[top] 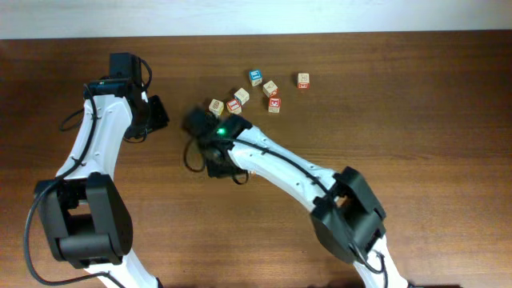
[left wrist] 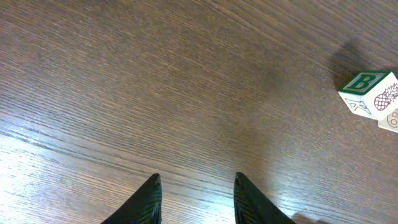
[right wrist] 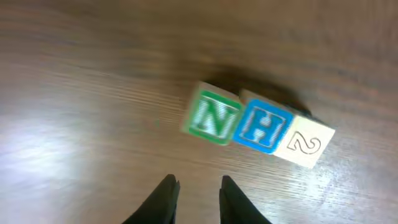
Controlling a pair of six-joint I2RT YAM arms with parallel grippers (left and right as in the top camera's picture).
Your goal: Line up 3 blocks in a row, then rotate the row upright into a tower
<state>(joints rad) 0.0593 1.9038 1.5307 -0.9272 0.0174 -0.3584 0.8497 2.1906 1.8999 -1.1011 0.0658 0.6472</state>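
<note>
The right wrist view shows three blocks touching in a row on the table: a green "N" cube (right wrist: 211, 117), a blue "H" cube (right wrist: 261, 126) and a pale cube (right wrist: 305, 144) marked "2". My right gripper (right wrist: 198, 182) hangs short of them, jaws a narrow gap apart with only bare wood between. From overhead, that gripper (top: 194, 120) sits in front of a short row of cubes (top: 234, 105) whose letters do not show. My left gripper (left wrist: 197, 179) is open over bare table, seen from overhead (top: 158, 112) further left.
Other lettered cubes lie scattered behind the row: a blue-faced one (top: 255, 77), a tan one (top: 270, 88), a red-faced one (top: 274, 104) and one apart (top: 303, 80). A cube with a green "B" and a pineapple (left wrist: 367, 93) shows at the right of the left wrist view.
</note>
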